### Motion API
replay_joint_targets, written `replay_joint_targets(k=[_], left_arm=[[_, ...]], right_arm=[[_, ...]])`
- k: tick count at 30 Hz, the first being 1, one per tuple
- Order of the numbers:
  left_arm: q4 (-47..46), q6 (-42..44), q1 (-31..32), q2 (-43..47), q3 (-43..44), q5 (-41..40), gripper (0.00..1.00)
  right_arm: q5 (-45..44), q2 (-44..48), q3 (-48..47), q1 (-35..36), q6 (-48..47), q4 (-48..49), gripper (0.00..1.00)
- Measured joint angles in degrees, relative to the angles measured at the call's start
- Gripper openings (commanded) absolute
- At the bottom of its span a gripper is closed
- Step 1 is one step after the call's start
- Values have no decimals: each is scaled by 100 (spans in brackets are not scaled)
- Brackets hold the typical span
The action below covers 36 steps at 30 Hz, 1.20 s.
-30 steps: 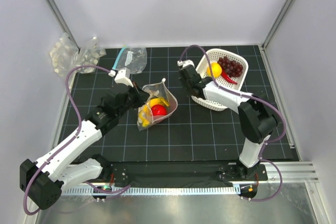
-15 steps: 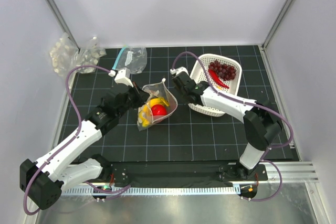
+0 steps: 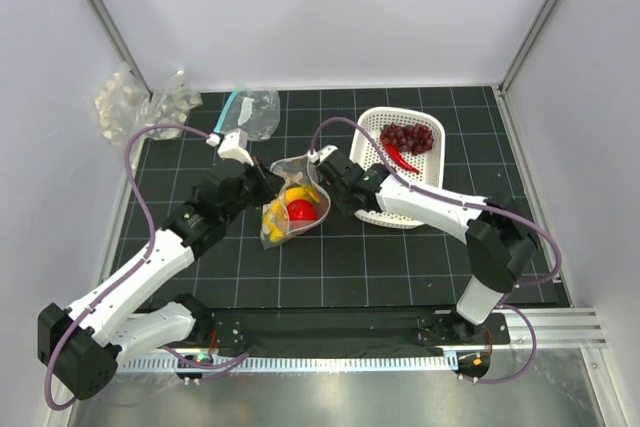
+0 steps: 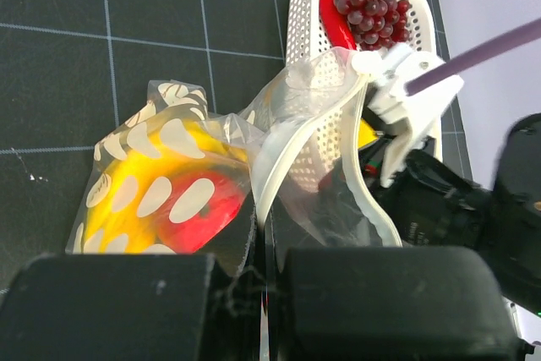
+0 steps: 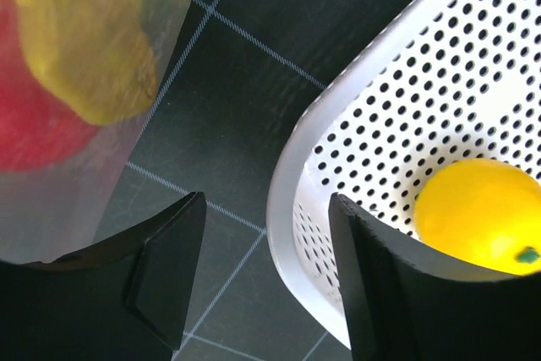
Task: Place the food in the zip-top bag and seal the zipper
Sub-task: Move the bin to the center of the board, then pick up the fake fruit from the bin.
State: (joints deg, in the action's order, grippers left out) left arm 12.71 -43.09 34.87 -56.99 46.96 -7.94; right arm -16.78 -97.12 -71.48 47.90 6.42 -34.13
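The right wrist view shows what the top view hides: the smooth round yellow fruit (image 5: 478, 209) lying in the perforated white basket (image 5: 397, 82). The right gripper (image 5: 266, 200) is spread and empty above the basket rim. In the left wrist view, the left gripper (image 4: 262, 272) pinches the pale rim of the crinkly zip-top bag (image 4: 296, 124), which holds the banana (image 4: 127, 209) and the round red fruit (image 4: 211, 209).

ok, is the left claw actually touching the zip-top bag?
Touching. The left wrist view shows the left claw shut on the zip-top bag, with the bag's pale rim pinched between the jaws.
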Motion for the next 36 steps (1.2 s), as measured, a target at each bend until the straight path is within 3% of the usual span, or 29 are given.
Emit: replay_joint_targets(k=[9, 14, 16, 24, 36], left_arm=[[0, 0, 0, 0, 0, 42, 2], [0, -2, 0, 0, 0, 61, 2], [0, 0, 0, 0, 0, 74, 2], [-2, -4, 0, 0, 0, 166, 2], [-2, -4, 0, -15, 0, 260, 2]], right_arm=[[-350, 1351, 553, -4, -15, 452, 69], [-1158, 1932, 894, -50, 144, 966, 94], [-1471, 2026, 1001, -177, 326, 1045, 96], [-1394, 1676, 1075, -1541, 1327, 1095, 99], [-1580, 20, 494, -1744, 2299, 387, 100]])
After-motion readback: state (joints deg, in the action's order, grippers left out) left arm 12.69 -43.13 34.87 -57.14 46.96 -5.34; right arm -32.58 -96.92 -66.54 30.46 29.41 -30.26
